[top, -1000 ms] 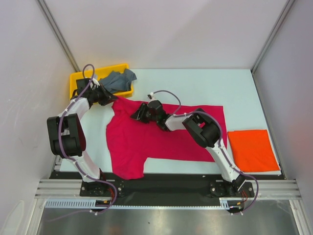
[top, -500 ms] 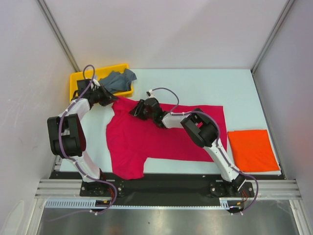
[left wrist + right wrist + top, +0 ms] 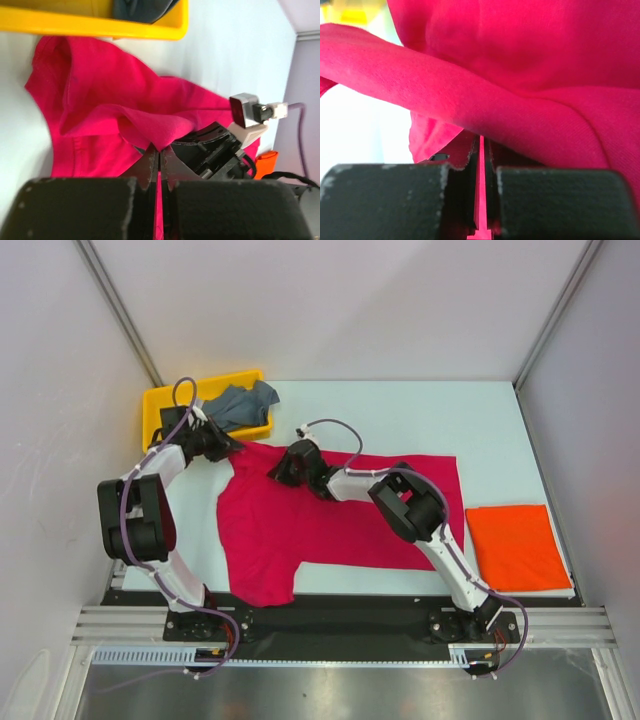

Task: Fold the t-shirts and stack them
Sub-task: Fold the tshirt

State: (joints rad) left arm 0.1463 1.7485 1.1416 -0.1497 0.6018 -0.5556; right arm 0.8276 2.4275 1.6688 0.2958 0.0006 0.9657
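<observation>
The crimson-pink t-shirt (image 3: 330, 520) lies spread across the white table. My left gripper (image 3: 226, 445) is shut on its far left corner beside the tray; the pinched cloth (image 3: 150, 127) shows in the left wrist view. My right gripper (image 3: 283, 469) is shut on the shirt's far edge near the collar, with cloth (image 3: 520, 120) draped over its jaws. The bright orange-red t-shirt (image 3: 516, 546) lies folded at the right. The grey-blue t-shirt (image 3: 243, 403) is bunched in the yellow tray.
The yellow plastic tray (image 3: 160, 402) stands at the far left corner of the table, and its wall (image 3: 90, 27) shows close above the left gripper. Grey walls close in on both sides. The table's near edge meets a metal rail.
Both grippers have barely moved, and the shirt's far edge is still in the same place. The right gripper closed on the cloth.
</observation>
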